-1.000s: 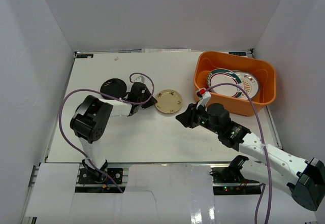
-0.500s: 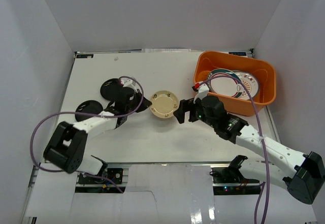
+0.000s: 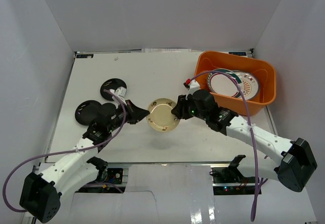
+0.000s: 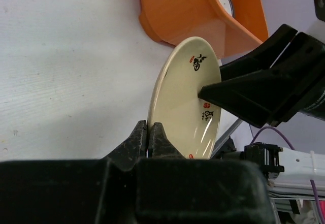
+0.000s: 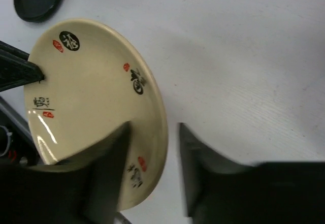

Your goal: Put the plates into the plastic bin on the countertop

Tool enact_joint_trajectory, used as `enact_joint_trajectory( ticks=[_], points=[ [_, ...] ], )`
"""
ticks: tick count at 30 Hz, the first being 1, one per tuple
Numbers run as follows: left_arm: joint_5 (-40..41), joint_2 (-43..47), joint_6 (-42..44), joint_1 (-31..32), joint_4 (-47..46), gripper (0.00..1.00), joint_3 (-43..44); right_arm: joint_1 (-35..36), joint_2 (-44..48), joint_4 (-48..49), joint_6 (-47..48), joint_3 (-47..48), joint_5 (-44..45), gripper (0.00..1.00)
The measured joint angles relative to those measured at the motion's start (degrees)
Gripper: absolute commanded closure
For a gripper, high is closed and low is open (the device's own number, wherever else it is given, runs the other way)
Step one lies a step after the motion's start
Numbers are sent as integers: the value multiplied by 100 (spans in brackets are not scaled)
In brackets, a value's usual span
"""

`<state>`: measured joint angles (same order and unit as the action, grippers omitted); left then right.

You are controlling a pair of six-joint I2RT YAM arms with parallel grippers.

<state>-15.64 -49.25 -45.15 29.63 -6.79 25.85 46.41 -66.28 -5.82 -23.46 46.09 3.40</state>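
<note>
Cream round plate with black and red characters hangs on edge above the white surface, its rim clamped in the left pincer. The right pincer, jaws apart, straddles the opposite rim, nearer the orange plastic bin.

The right arm stands between the cream plate and the orange bin.

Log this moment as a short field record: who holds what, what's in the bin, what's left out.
left gripper: shut on cream plate rim, plate tilted
right gripper: open, fingers astride the opposite rim
orange bin: two patterned plates inside
countertop: two black plates, left side
</note>
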Motion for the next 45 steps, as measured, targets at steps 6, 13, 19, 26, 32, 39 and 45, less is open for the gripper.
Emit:
enact_joint_trajectory(
  ticks=[6, 13, 19, 26, 32, 39, 45],
  points=[
    [129, 358, 426, -48, 973, 24, 313, -68, 160, 413, -420, 114, -463, 92],
    [758, 1152, 1668, 2, 2356, 2, 1875, -1624, 533, 310, -378, 216, -354, 92],
    [1493, 2675, 2159, 2, 2754, 2, 1633, -4124, 503, 420, -358, 424, 133, 92],
    [1808, 2922, 2238, 2, 3230, 2, 960, -5182, -483, 387, -356, 483, 293, 92],
    [1823, 2916, 2326, 2, 3217, 2, 960, -5254, -831, 273, -382, 468, 562, 59],
    [1823, 2940, 2354, 2, 3217, 2, 960, -5268, -564, 192, -343, 470, 1012, 34],
    [1888, 3005, 2367, 2, 3224, 2, 960, -5228, 127, 59, -334, 481, 857, 30]
  ],
)
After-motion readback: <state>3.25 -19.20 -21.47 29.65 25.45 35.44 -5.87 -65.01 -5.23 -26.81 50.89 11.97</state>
